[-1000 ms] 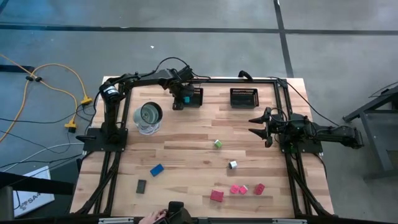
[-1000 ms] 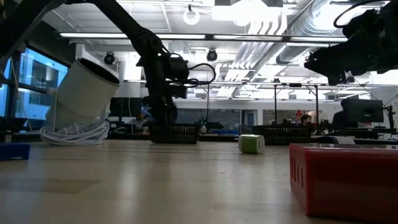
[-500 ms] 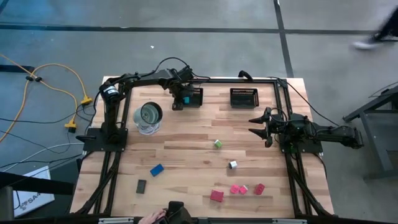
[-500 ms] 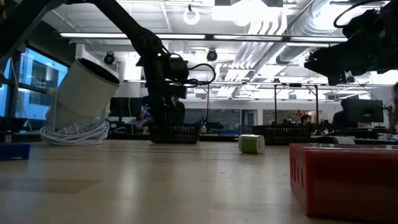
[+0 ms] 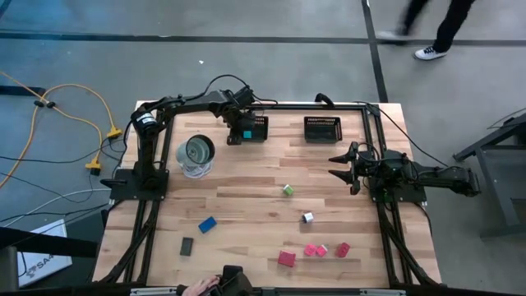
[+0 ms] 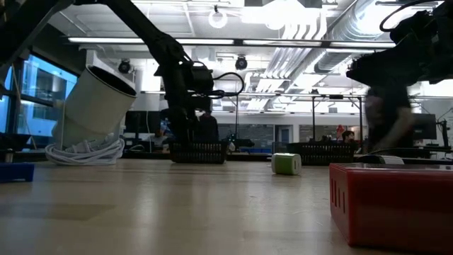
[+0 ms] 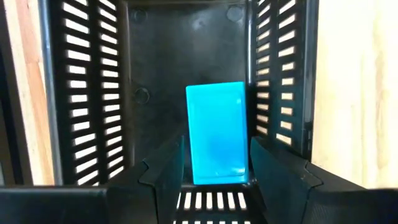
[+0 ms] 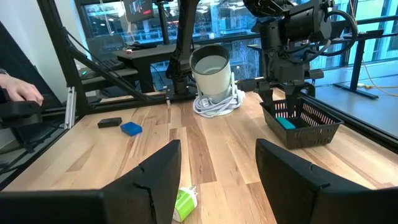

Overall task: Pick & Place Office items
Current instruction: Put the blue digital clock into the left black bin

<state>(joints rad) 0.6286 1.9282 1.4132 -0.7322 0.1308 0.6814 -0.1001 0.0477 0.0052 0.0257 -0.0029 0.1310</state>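
Observation:
My left gripper (image 5: 239,131) hangs over the left black mesh basket (image 5: 256,123), pointing down, open. In the left wrist view its fingers (image 7: 166,167) stand on either side of a teal block (image 7: 216,130) lying flat on the basket floor; I see narrow gaps on both sides. The right wrist view shows that block (image 8: 285,122) low in the basket, below the fingers. My right gripper (image 5: 335,164) waits open by the table's right edge. On the wood lie blue (image 5: 206,224), black (image 5: 186,245), green (image 5: 288,190), white (image 5: 307,218), red (image 5: 286,258) and pink (image 5: 316,250) blocks.
A second black mesh basket (image 5: 322,129) stands at the far edge, right of the first. A white cup on a coil of white cable (image 5: 196,154) sits near the left arm's base. A person's hand (image 5: 201,288) shows at the near edge; someone walks beyond the table (image 5: 436,25).
Both arms have kept still. A person has walked across the floor beyond the table's far edge, from the right toward the left.

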